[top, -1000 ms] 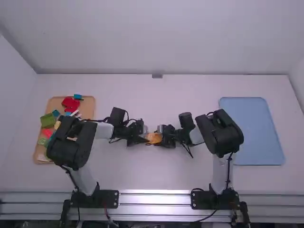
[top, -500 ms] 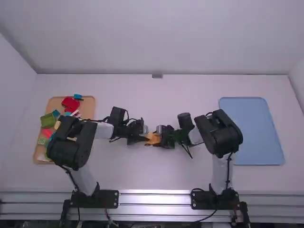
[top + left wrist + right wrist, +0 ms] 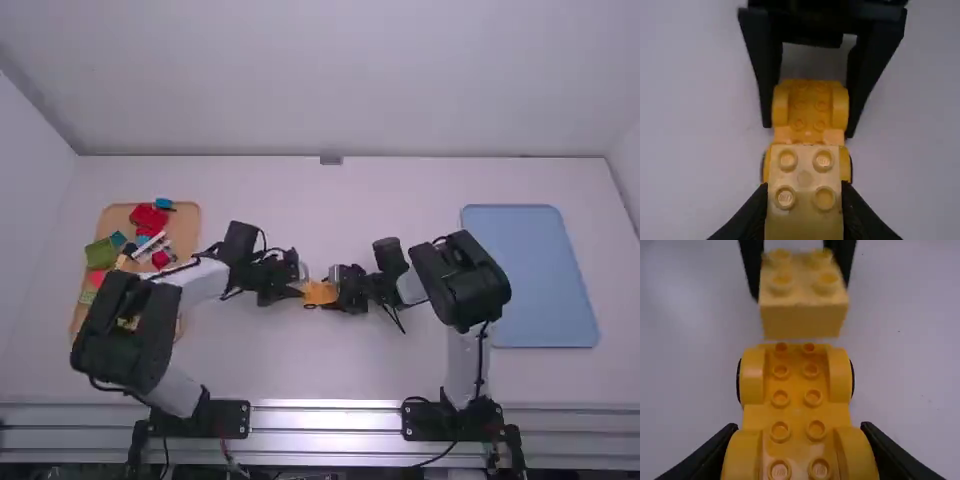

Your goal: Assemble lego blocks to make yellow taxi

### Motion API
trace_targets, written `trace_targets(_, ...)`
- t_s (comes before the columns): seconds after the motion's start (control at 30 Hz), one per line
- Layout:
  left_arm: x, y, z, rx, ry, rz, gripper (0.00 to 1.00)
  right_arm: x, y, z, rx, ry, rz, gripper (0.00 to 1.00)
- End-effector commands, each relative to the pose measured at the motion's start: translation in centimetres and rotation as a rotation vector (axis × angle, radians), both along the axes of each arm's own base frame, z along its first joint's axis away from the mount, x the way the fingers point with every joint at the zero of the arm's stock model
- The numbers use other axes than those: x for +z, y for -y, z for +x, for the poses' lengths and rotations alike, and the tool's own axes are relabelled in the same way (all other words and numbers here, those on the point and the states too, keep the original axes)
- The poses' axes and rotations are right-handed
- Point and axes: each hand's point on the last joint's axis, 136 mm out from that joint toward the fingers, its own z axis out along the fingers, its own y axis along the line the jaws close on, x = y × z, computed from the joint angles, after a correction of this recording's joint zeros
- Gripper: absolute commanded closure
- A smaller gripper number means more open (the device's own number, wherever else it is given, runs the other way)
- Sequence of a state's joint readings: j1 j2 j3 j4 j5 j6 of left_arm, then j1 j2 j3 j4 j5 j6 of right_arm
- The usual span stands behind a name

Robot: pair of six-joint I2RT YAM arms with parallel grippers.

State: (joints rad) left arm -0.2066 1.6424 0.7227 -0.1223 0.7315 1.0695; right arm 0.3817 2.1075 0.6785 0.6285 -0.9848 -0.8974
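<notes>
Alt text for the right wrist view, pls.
Yellow studded car base gripped by the right claw. Just past its far end, the left claw holds a pale yellow four-stud brick, not seated on the base.

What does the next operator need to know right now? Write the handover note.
Left end effector: shut on a pale yellow block, held by one end of the car base.
Right end effector: shut on the yellow car base, mid-table.
Parts: loose blocks lie in the brown tray on the left; the blue tray is on the right.
Done: base and block both gripped.
Left: block not yet seated; probably press it onto the studs, then add whatever the taxi still needs.
</notes>
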Motion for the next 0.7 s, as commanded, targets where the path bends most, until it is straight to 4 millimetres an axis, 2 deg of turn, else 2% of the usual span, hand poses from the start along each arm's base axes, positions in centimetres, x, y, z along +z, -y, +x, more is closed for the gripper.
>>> trace_targets(0.0,0.1,0.2,-0.1,-0.003,0.013,0.019,0.92,-1.0,0.2,-0.5,-0.009,-0.024,-0.027,0.45)
trace_targets(0.3,-2.0,1.7,-1.0,-0.053,-0.025,0.048,0.93,-1.1,0.3,-0.8,-0.008,-0.048,-0.032,0.46)
trace_targets(0.47,-2.4,1.3,0.1,0.018,-0.020,0.090,0.98,-1.2,0.3,-1.0,-0.007,-0.056,-0.033,0.45)
trace_targets(0.67,-2.1,1.5,0.7,0.042,-0.012,0.072,0.96,-1.2,-0.1,-1.4,0.015,-0.048,-0.034,0.46)
